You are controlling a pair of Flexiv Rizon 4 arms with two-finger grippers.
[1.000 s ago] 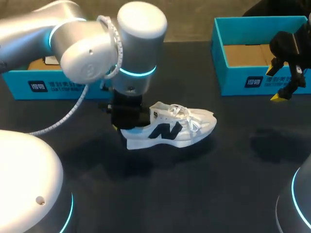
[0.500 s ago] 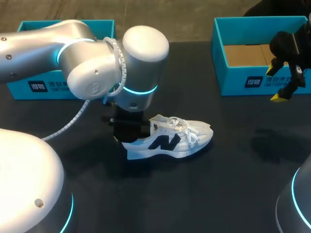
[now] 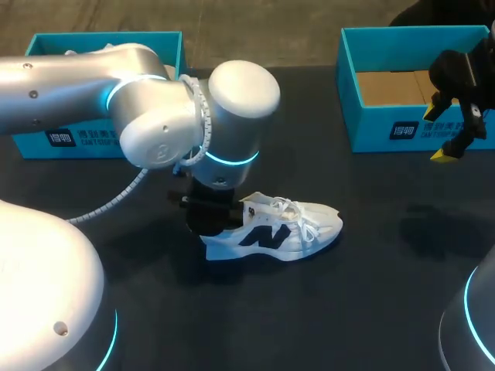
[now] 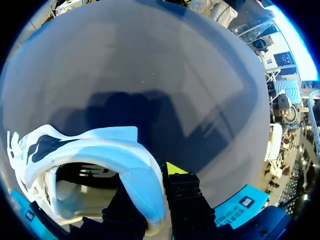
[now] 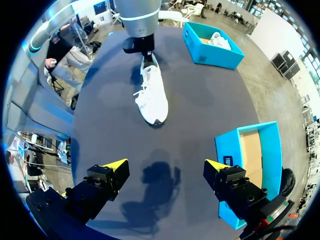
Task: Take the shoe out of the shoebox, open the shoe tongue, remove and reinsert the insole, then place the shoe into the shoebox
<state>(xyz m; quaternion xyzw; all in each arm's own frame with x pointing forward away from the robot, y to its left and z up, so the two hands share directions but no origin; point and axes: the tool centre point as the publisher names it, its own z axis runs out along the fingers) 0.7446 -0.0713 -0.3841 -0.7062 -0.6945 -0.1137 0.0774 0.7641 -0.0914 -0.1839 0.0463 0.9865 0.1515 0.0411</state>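
Standing sole down near the middle of the dark counter (image 3: 371, 294), the white shoe (image 3: 274, 232) with its dark side mark points its toe toward my right side and its heel toward my left arm. White laces lie loose over the tongue. In the left wrist view the padded heel collar runs between the left fingers (image 4: 185, 200). One finger is inside the shoe and the yellow-tipped one is outside against the heel, so they are clamped on the heel wall. From above, the left arm's wrist hangs over the heel and hides that grip.

The right fingers (image 5: 107, 182) hang wide apart with nothing between them, well apart from the shoe, above the counter just beside the right shoebox (image 3: 387, 116). This teal box is open and shows a brown cardboard floor. The left shoebox (image 3: 54, 135), also teal, sits at the far left of the counter behind the left arm. In the right wrist view something white lies inside it
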